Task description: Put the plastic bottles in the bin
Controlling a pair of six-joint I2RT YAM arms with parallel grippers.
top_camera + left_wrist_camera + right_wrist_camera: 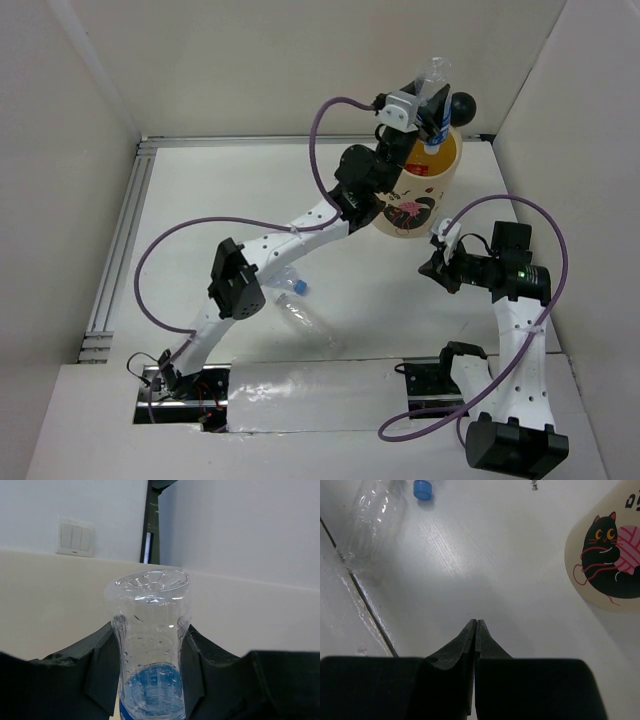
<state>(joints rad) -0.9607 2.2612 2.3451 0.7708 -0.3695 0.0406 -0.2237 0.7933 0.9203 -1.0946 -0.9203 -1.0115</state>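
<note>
I see a clear bottle [305,318] lying on the table [200,220] by my left arm. Right gripper [476,625] has its jaws together, empty, near the bin [420,215]. Left gripper [435,112] is clamped on a blue-labelled bottle [152,645] above the bin's mouth.

I saw the clear bottle [150,652] above the bin [445,182] as thin, glossy plastic, ribbed at its base; the left gripper [150,630] clamped on it looked matt black plastic; the bin's cream wall was smooth and low-sheen; the table [485,565] beside the bin was satin white, plain; the lying bottle [372,522] there was crinkled, shiny plastic.
</note>
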